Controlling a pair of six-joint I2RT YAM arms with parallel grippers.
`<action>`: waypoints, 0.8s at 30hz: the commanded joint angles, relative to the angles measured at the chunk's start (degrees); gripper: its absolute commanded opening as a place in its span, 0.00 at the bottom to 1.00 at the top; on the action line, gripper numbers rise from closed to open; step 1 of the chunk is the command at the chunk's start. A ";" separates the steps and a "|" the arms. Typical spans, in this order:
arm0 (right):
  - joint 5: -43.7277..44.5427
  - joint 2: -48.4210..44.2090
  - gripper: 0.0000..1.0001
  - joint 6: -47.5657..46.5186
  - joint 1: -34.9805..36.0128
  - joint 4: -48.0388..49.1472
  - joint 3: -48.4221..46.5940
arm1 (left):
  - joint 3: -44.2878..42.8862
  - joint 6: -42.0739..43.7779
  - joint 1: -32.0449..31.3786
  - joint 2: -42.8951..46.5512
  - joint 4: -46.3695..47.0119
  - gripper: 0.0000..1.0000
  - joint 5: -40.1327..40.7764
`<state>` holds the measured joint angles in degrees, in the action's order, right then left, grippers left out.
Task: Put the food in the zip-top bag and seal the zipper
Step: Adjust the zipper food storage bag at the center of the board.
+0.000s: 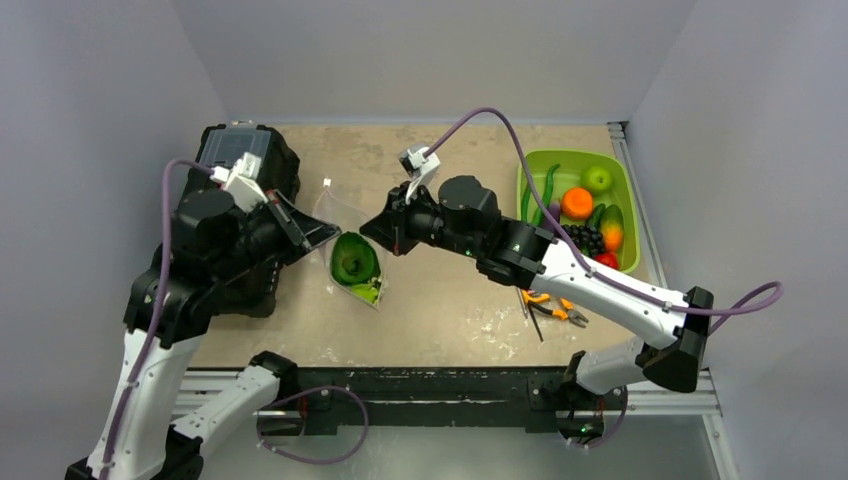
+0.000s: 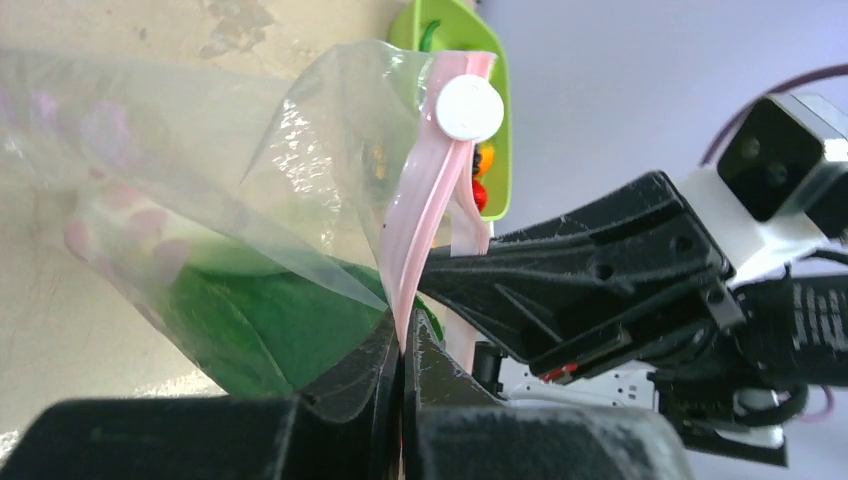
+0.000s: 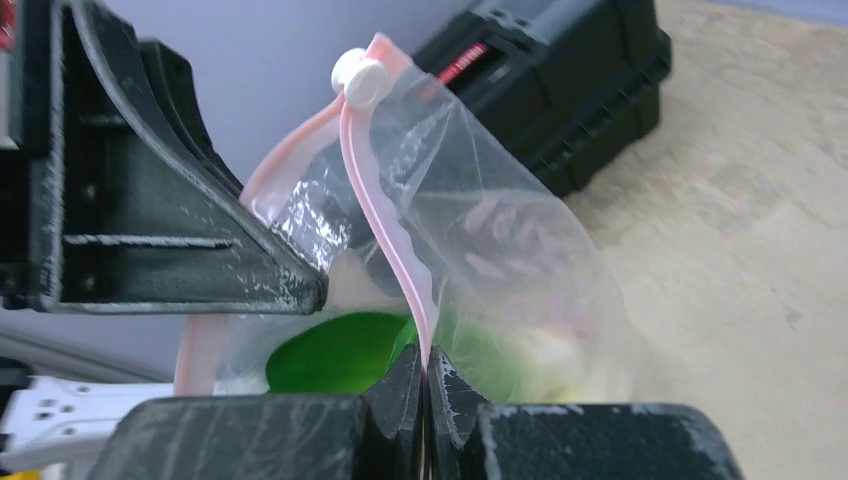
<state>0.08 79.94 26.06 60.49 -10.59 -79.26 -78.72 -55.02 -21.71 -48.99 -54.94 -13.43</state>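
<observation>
The clear zip-top bag (image 1: 352, 255) hangs between my two grippers above the table, with green leafy food (image 1: 355, 262) inside it. My left gripper (image 1: 328, 233) is shut on the pink zipper strip (image 2: 425, 225) at one side of the mouth. My right gripper (image 1: 372, 228) is shut on the zipper strip (image 3: 385, 235) at the other side. The white slider tab (image 2: 469, 108) sits at the far end of the strip and also shows in the right wrist view (image 3: 357, 77). The mouth gapes open between the grippers. The food shows green through the plastic (image 2: 270, 320) (image 3: 340, 352).
A black toolbox (image 1: 245, 160) stands at the back left behind the left arm. A lime-green bin (image 1: 532, 178) with round fruits and vegetables is at the back right. Orange-handled pliers (image 1: 552, 306) lie near the right arm.
</observation>
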 commanded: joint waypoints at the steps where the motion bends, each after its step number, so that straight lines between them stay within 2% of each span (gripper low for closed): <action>1: -7.00 -1.06 0.00 4.20 0.22 5.13 -2.59 | -0.39 -0.70 0.20 1.57 1.67 0.00 -1.47; 8: -1.26 3.98 0.00 1.29 -0.14 4.26 2.07 | 11.58 -0.14 1.69 -2.82 4.43 0.00 -0.29; 11: -0.13 4.30 0.00 -1.12 -0.15 -0.56 -3.27 | 7.67 0.00 2.25 -2.47 5.17 0.00 -3.52; 15: 0.88 1.20 0.00 -3.15 -0.02 -2.60 -8.52 | -3.64 1.91 2.21 -0.35 1.24 0.00 -1.18; 17: 0.13 -0.04 0.00 -2.41 0.02 -1.55 -8.83 | -5.97 2.47 2.24 1.15 0.24 0.00 0.03; 24: -4.06 -0.38 0.00 2.56 -0.11 6.70 -0.28 | 1.62 3.49 2.20 2.44 -1.08 0.00 3.21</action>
<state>-1.67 78.22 26.06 60.38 -9.21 -83.20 -80.73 -53.23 -19.77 -44.18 -54.22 -13.08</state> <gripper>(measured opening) 0.004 0.003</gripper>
